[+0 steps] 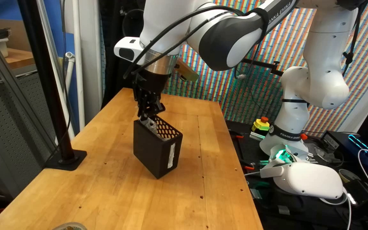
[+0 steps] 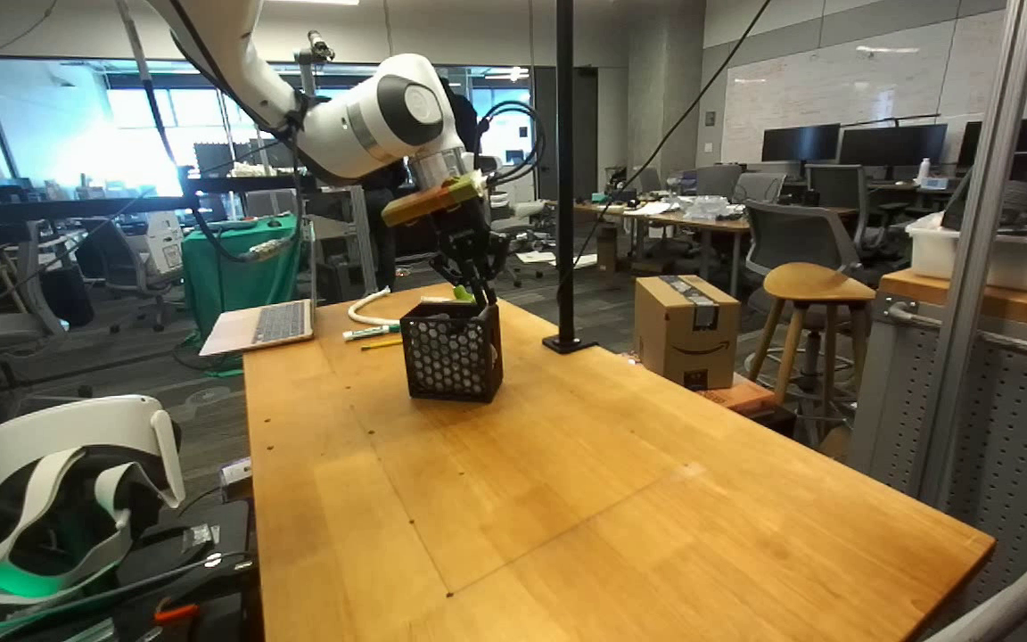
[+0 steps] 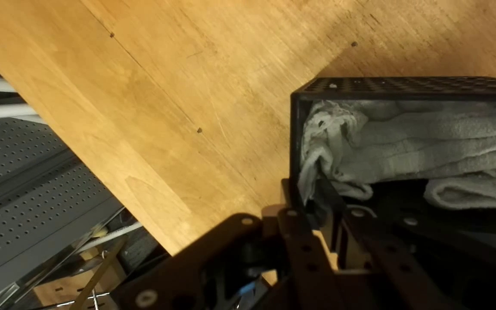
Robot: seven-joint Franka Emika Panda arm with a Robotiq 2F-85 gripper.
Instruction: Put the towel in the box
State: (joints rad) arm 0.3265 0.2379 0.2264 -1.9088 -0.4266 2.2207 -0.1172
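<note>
White plastic comes nearest in an exterior view: a headset beside the wooden counter. On that counter stands the black perforated box; the wrist view shows the gray towel lying folded inside it. The jaws stand narrow at the box's short wall, one finger inside and the other apparently outside; whether wall or towel is pinched, I cannot tell. Beyond are a marker and a laptop; farther off, a cardboard carton, then a whiteboard.
</note>
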